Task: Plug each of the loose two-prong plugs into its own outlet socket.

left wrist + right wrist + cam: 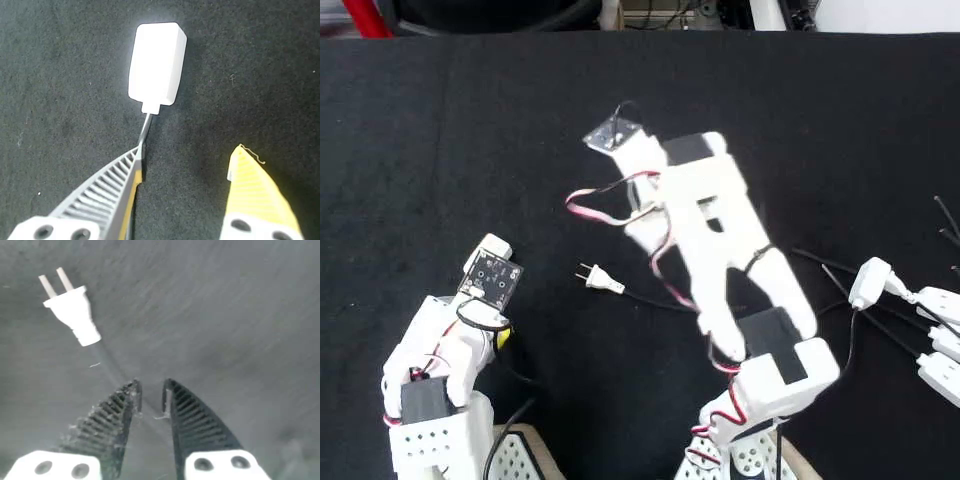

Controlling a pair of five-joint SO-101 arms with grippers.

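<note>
A white two-prong plug [70, 310] lies on the black cloth, and its black cord runs back between my right gripper's [150, 387] black fingers, which are not yet shut on the cord a short way behind the plug. In the high view the plug [600, 278] lies left of the right arm [720, 230], prongs pointing left. A white outlet socket block [157, 62] lies just ahead of my left gripper [190, 150], which is open; the socket's cord runs along the grey finger [107, 190]. The same socket [495, 245] sits just beyond the left arm [440, 370].
Several more white plug and socket ends [870, 280] with black cords lie at the table's right edge [940, 340]. A black cloth [470, 120] covers the table. Red and white wires loop beside the right arm [595, 205].
</note>
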